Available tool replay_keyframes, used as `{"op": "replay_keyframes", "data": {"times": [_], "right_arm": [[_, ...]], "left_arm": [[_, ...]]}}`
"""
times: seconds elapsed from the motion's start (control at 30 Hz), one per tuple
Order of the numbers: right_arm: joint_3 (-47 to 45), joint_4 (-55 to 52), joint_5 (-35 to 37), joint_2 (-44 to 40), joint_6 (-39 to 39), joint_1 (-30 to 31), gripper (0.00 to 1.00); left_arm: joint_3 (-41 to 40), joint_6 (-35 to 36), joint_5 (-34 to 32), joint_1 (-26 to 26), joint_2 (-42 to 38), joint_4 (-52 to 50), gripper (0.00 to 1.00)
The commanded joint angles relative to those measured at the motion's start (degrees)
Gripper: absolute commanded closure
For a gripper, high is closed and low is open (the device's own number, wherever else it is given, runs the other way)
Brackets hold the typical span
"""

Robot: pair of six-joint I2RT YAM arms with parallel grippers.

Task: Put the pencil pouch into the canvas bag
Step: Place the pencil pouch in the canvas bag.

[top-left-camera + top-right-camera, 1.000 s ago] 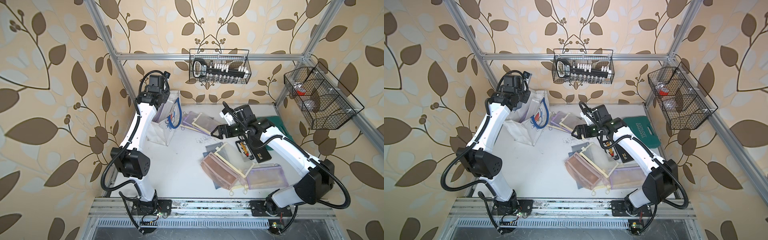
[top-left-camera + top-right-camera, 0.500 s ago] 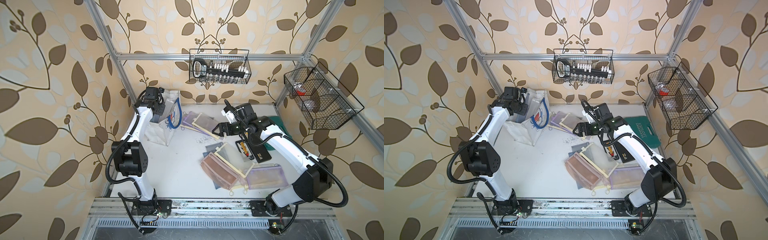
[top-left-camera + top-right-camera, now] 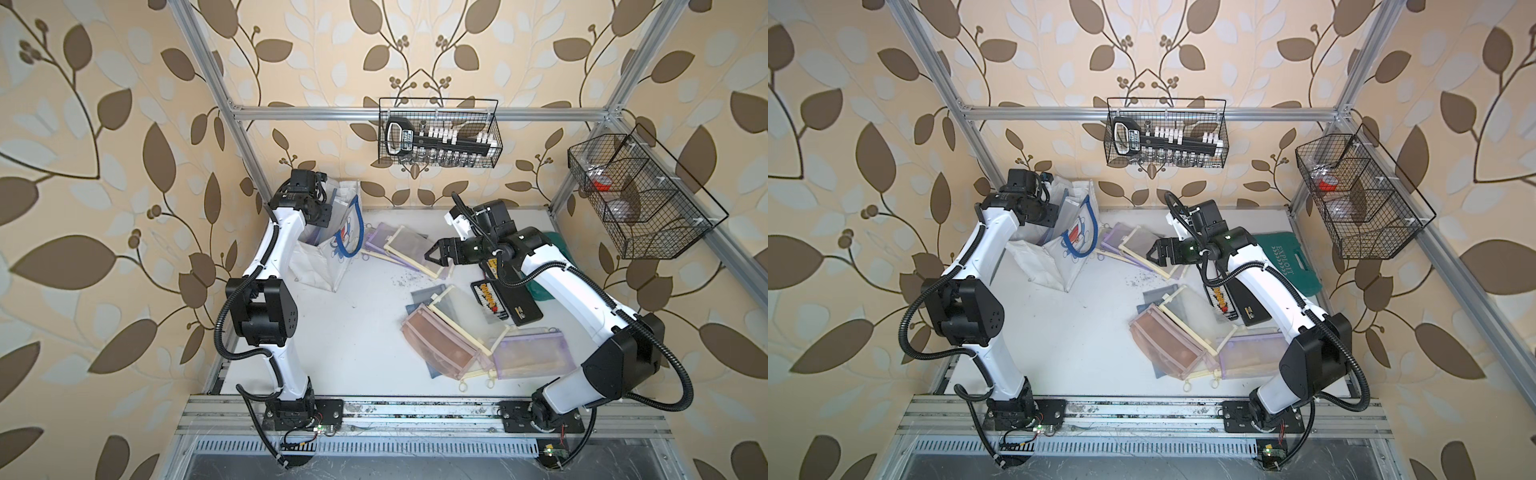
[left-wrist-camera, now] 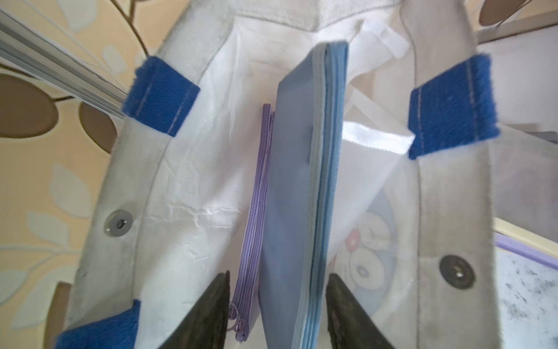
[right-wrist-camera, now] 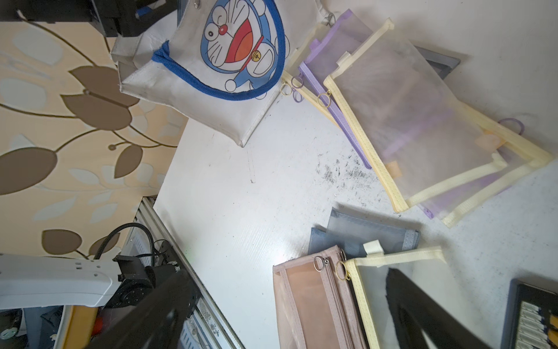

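The white canvas bag (image 3: 328, 257) (image 3: 1059, 266) with blue rope handles stands open at the back left. My left gripper (image 3: 321, 212) (image 4: 277, 275) reaches down into its mouth. In the left wrist view its fingers stand apart, open. Between them a blue pencil pouch (image 4: 299, 181) stands on edge inside the bag, next to a purple pouch (image 4: 256, 226). A narrow gap shows beside the blue pouch. My right gripper (image 3: 432, 255) (image 5: 288, 272) hangs open and empty above the table, beside the yellow-edged mesh pouches (image 3: 409, 245).
More mesh pouches lie at the front right: a pink one (image 3: 436, 345), a yellow-edged one (image 5: 401, 266), a purple one (image 3: 528, 353). A black bit case (image 3: 505, 305) and a teal tool case (image 3: 1287, 262) lie under the right arm. Wire baskets (image 3: 440, 133) (image 3: 640, 199) hang on the frame.
My left gripper has gone down into the bag's mouth and its jaws have opened off the blue pouch. The right gripper has shifted a little towards the back pouches.
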Motion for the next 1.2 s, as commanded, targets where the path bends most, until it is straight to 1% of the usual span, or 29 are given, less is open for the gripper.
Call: {"op": "replay_keyframes", "data": {"times": [0.0, 0.17, 0.23, 0.43, 0.57, 0.63, 0.77, 0.93, 1.03, 1.17], "right_arm": [[0.3, -0.4, -0.6, -0.4, -0.2, -0.5, 0.01], [-0.9, 0.1, -0.8, -1.2, 0.2, -0.6, 0.01], [-1.7, 0.3, -1.0, -1.6, 0.4, -0.7, 0.01], [-2.6, -0.2, -0.7, -3.3, 0.4, -0.7, 0.01], [-3.5, -0.4, -0.2, -4.4, 0.4, -0.9, 0.01], [-3.9, -0.4, -0.2, -4.5, 0.4, -1.4, 0.01], [-4.0, -0.4, -0.3, -4.5, 0.3, -1.9, 0.01], [-4.3, -0.2, -0.5, -3.8, 0.0, -2.7, 0.01], [-4.9, 0.5, -0.7, -3.4, 0.1, -3.1, 0.01], [-5.2, 1.2, -0.7, -2.9, 0.2, -3.1, 0.01]], "left_arm": [[2.6, -3.5, 1.8, -0.2, -6.9, -3.0, 0.45], [0.1, -5.4, 2.3, -0.1, -10.4, -1.5, 0.45], [-0.2, -6.3, 2.9, 0.0, -9.8, 1.0, 0.46], [9.4, -11.6, 7.2, 0.6, -0.4, 1.7, 0.50], [12.6, -15.9, 8.8, 0.7, 5.0, 3.8, 0.51], [12.2, -17.7, 9.8, 0.7, 7.4, 5.7, 0.52], [12.1, -19.9, 9.5, 0.7, 12.0, 5.9, 0.56], [6.7, -20.7, 8.7, 0.7, 14.3, 8.8, 0.62], [6.9, -20.5, 8.3, 0.7, 15.5, 8.1, 0.70], [7.3, -19.5, 7.7, 0.7, 14.4, 7.8, 0.71]]}}
